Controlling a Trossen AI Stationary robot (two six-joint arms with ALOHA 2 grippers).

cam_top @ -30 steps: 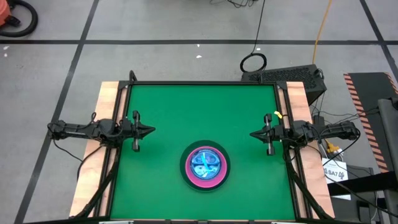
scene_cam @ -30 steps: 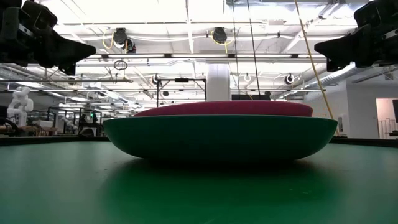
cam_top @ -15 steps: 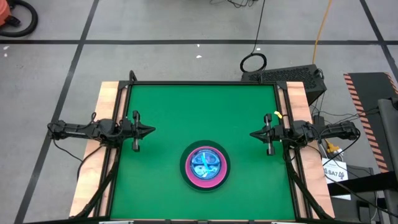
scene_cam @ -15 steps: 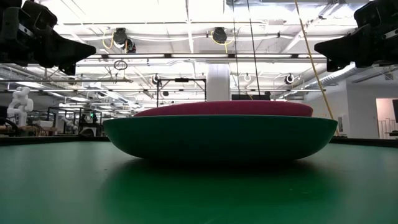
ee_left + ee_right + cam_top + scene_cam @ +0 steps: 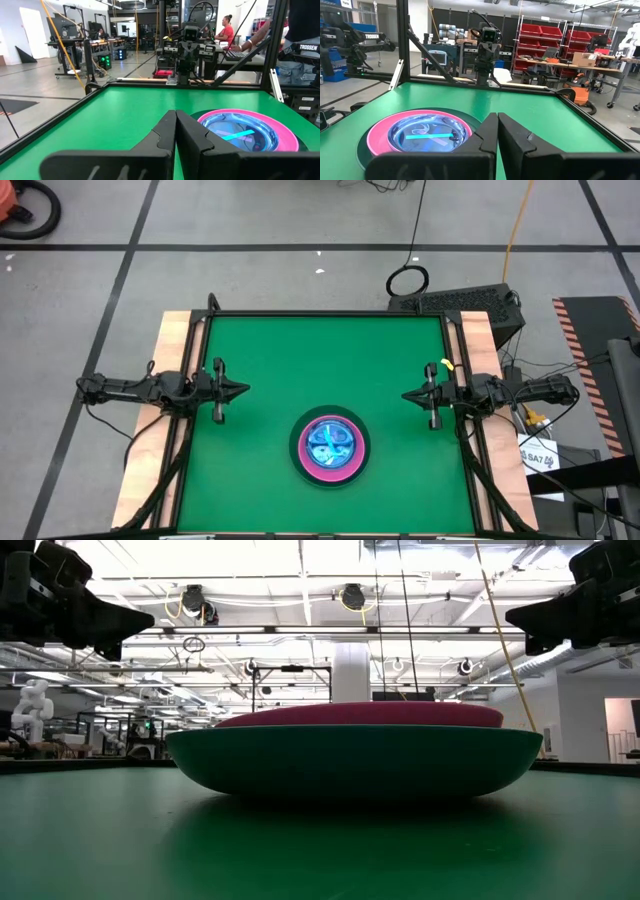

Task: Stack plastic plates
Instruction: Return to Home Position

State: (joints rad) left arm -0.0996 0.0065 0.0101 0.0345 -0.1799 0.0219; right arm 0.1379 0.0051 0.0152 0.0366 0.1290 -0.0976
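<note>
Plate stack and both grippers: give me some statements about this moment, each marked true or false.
1. Every plate in view sits in one stack on the green table. True.
2. The dark green plate is at the bottom. True.
3. A hot pink plate tops the stack. False: a translucent cyan plate is on top, with a pink rim showing around it.
4. The left gripper holds a plate. False: its fingers are shut on nothing, near the table's left edge, apart from the stack.
5. The right gripper has open fingers. False: they are shut together, near the table's right edge.
</note>
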